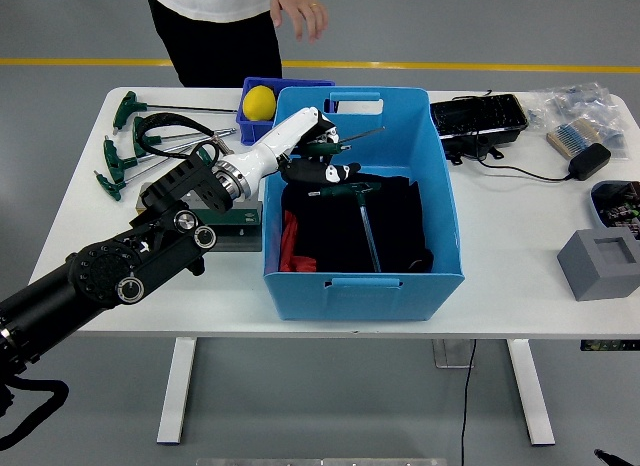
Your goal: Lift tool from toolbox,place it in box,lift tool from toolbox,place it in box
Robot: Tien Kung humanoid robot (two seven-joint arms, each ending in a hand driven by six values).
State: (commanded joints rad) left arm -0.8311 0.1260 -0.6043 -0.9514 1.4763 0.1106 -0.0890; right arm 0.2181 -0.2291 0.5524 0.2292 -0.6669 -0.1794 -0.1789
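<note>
My left hand (318,166) reaches over the left wall of the blue box (360,276) and hangs above its inside. Its black fingers are shut on a green T-handle tool (345,141) whose thin shaft points right toward the box's back. Inside the box another green T-handle tool (362,201) lies on black cloth (400,236), with something red (290,241) at the left. The green toolbox (240,223) sits left of the box, mostly hidden by my arm. Several more T-handle tools (130,141) lie at the table's far left.
A yellow ball (259,102) sits in a small blue bin behind the box. A person's hand (300,8) hovers beyond the far edge. A black tray (478,114), cable and adapter (588,161), and a grey block (600,264) occupy the right side.
</note>
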